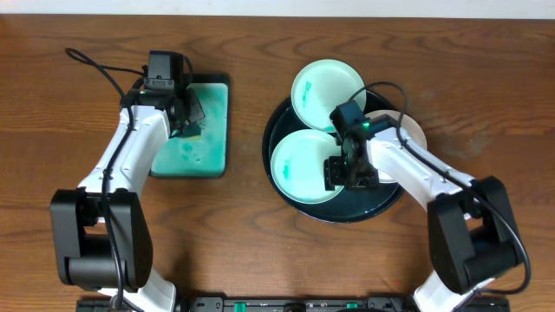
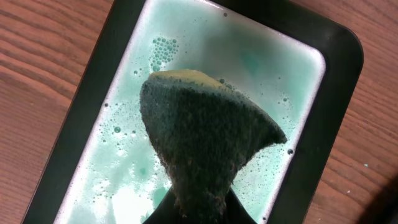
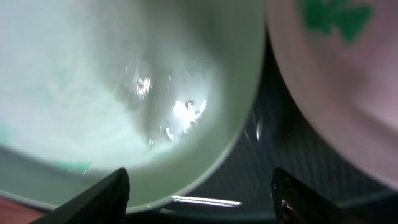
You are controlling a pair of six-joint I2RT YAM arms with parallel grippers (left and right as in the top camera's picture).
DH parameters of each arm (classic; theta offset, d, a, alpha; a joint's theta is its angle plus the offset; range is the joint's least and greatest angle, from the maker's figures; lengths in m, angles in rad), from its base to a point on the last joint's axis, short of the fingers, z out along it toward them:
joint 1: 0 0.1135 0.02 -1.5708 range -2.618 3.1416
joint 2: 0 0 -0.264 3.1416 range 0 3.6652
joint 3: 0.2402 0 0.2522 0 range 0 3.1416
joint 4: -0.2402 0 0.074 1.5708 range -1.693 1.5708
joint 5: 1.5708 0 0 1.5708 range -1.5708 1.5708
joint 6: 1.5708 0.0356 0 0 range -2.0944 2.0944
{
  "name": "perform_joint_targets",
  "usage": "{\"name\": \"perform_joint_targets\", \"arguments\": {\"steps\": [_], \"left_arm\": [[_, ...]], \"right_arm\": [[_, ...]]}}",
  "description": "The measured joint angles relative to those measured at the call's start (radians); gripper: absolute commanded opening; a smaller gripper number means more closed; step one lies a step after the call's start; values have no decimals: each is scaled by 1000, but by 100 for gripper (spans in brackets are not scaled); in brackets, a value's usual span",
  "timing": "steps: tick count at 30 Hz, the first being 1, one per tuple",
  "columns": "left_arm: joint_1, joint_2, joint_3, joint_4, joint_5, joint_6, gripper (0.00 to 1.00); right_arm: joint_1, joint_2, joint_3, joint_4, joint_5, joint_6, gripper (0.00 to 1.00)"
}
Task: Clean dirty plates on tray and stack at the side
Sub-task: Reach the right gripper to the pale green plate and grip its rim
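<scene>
Three white plates lie on the round black tray [image 1: 299, 204]: one at the back [image 1: 321, 87], one at the front left [image 1: 299, 165], and one at the right [image 1: 414, 132] partly under my right arm. All look smeared with teal. My right gripper [image 1: 345, 173] is open low over the tray, at the front-left plate's right edge. In the right wrist view the jaws [image 3: 200, 198] straddle the rim of a pale green-tinted plate [image 3: 118, 81]. A second plate [image 3: 339, 81] with a green smear lies at the upper right. My left gripper [image 1: 189, 121] is shut on a dark wet sponge [image 2: 202, 140].
A rectangular black tray [image 1: 217, 87] of foamy teal liquid [image 2: 249, 56] lies at the left, under my left gripper. Bare brown wood tabletop [image 1: 486, 78] surrounds both trays.
</scene>
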Motion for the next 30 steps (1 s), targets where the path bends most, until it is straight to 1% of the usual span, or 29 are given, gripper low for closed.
{"name": "perform_joint_targets", "arguments": {"steps": [6, 13, 17, 19, 23, 24, 26, 30], "left_arm": [[0, 0, 0, 0, 0, 0, 7], [0, 0, 0, 2, 0, 0, 7], [0, 0, 0, 3, 0, 0, 7], [0, 0, 0, 3, 0, 0, 7], [0, 0, 0, 3, 0, 2, 7], [0, 0, 0, 3, 0, 5, 7], [0, 0, 0, 2, 0, 11, 7], [0, -11, 0, -13, 22, 20, 8]], "right_arm": [[-17, 24, 0, 85, 12, -77, 70], [-51, 24, 1, 225, 13, -161, 64], [-72, 25, 1, 261, 14, -188, 60], [-72, 33, 1, 272, 19, -200, 56], [-71, 57, 2, 276, 26, -214, 35], [-72, 57, 2, 277, 24, -217, 32], [-72, 57, 2, 277, 27, -217, 28], [-72, 57, 2, 282, 32, -220, 12]]}}
